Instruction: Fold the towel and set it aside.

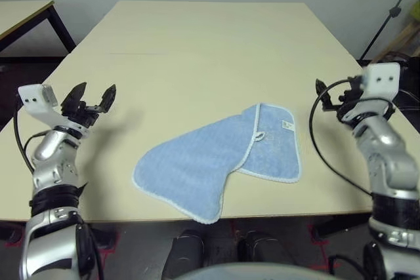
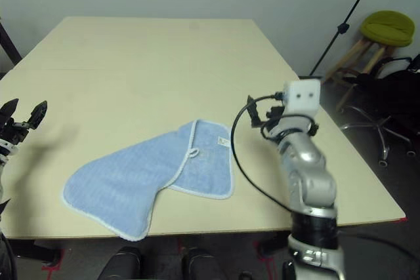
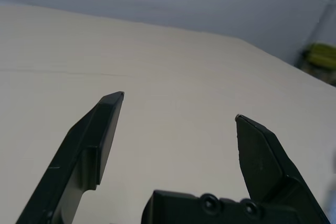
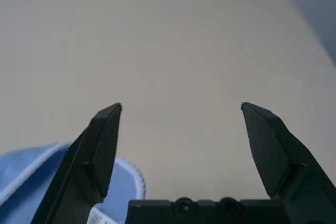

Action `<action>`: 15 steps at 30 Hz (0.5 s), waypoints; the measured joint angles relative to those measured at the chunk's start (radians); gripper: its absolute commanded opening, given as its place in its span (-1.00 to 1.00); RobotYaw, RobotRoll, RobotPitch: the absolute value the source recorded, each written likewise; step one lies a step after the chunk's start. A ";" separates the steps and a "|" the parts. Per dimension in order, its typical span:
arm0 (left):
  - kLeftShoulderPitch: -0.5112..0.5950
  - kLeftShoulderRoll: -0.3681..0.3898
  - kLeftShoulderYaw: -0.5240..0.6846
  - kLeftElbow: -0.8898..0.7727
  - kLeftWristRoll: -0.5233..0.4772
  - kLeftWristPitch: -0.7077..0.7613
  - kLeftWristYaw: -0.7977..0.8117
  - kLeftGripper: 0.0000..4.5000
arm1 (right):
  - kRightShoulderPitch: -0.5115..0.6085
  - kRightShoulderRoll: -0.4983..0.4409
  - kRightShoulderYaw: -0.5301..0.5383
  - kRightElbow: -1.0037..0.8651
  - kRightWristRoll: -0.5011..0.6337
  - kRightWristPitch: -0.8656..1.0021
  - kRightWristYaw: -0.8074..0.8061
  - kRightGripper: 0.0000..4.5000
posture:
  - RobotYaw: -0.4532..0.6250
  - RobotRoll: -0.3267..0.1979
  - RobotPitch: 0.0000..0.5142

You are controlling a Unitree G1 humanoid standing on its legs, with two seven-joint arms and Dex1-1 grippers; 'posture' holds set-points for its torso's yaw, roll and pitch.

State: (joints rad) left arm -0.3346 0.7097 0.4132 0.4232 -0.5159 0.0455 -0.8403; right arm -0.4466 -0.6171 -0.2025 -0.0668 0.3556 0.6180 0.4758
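Note:
The light blue towel [image 1: 210, 165] lies on the beige table [image 1: 197, 44] near its front edge. It is bent in the middle, with its left part lapping over the right part. Its white label [image 1: 287, 124] and loop [image 1: 260, 137] face up on the right part. My left gripper [image 1: 97, 90] hovers open above the table, well to the left of the towel, with nothing between its fingers [image 3: 102, 129]. My right gripper [image 2: 252, 108] is raised to the right of the towel, open and empty. A corner of the towel [image 4: 21, 177] shows past one of its fingers [image 4: 102, 140].
A second table [image 1: 20, 14] stands at the back left. To the right of the table are a black stand pole [image 2: 341, 27], a green stool [image 2: 387, 27] and a chair base [image 2: 380, 129]. Black cables [image 2: 239, 162] loop off my right wrist.

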 measured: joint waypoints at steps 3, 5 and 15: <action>0.024 0.069 -0.026 -0.136 -0.053 0.144 -0.092 0.98 | -0.113 -0.122 0.099 0.157 -0.018 0.038 0.177 1.00 | 0.19 0.25 -0.85; 0.042 0.102 -0.041 -0.213 -0.085 0.229 -0.139 0.98 | -0.188 -0.172 0.180 0.263 -0.045 0.061 0.289 1.00 | 0.26 0.25 -0.83; 0.137 0.172 -0.127 -0.527 -0.196 0.521 -0.259 0.98 | -0.548 -0.102 0.511 0.928 -0.296 0.002 0.638 1.00 | 0.42 0.25 -0.86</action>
State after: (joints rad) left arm -0.1976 0.8820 0.2866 -0.1040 -0.7117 0.5665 -1.0994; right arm -0.9943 -0.7191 0.3083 0.8616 0.0598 0.6196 1.1137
